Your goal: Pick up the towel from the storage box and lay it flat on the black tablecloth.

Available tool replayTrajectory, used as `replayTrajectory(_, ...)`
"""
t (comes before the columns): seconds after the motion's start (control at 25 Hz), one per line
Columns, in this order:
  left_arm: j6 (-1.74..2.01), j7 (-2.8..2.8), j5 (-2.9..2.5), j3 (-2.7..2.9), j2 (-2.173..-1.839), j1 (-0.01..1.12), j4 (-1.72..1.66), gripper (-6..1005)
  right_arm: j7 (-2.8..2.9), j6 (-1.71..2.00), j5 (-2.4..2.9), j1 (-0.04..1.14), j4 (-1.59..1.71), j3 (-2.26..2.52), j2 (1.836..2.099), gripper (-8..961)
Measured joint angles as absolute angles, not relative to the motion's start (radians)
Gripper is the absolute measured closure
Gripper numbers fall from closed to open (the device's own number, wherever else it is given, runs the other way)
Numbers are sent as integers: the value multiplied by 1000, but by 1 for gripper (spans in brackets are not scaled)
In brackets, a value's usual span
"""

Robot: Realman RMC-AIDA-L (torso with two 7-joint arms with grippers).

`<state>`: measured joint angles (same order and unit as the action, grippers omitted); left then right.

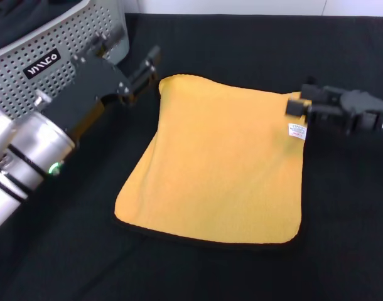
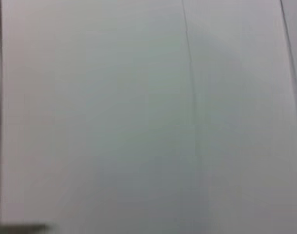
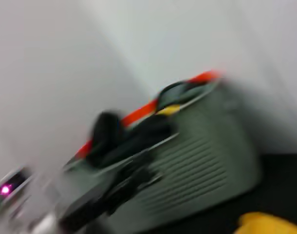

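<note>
Black tablecloth (image 1: 342,207) was spread over the whole work surface. At the towel's far left corner, the left gripper (image 1: 155,64) was positioned with its fingers parted and nothing held between them. The right gripper (image 1: 299,103) was positioned at the far right corner, just beside the white label (image 1: 297,131); it was open. Between both grippers, the towel (image 1: 220,163) was laid flat, yellow-orange side up. Behind the left gripper, the storage box (image 1: 37,53) was located.
</note>
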<state>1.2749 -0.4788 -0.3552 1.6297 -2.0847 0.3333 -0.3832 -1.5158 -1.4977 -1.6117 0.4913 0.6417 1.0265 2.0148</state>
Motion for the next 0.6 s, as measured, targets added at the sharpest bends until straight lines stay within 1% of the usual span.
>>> replayTrajectory(0.08, 1310, -602, -421, 1627, -2068, 322, -389, 251, -1514, -1553, -1596, 474, 723, 1070, 2013, 86)
replayTrajectory(0.2, 1346, -835, -556, 1626, -2034, 315, -418, 254, -1475, -1641, -1569, 447, 867, 1108, 2015, 88)
replayTrajectory(0.24, 1358, -916, -611, 1625, -2023, 314, -430, 254, -1421, -1681, -1561, 431, 961, 1138, 2015, 89)
replayTrajectory(0.28, 1389, -1050, -704, 1623, -2003, 315, -461, 255, -1396, -1693, -1560, 422, 1000, 1155, 2015, 90)
replayTrajectory(0.32, 1389, -1050, -704, 1623, -2003, 315, -461, 255, -1396, -1693, -1560, 422, 1000, 1155, 2015, 91)
replayTrajectory(0.36, 1414, -1139, -761, 1622, -1990, 317, -484, 256, -1368, -1703, -1559, 411, 1050, 1174, 2014, 91)
replayTrajectory(0.48, 1470, -1280, -847, 1621, -1967, 324, -532, 257, -1305, -1722, -1559, 368, 1200, 1224, 2014, 94)
replayTrajectory(0.6, 1536, -1343, -882, 1619, -1956, 322, -554, 259, -1254, -1742, -1559, 331, 1323, 1252, 2013, 96)
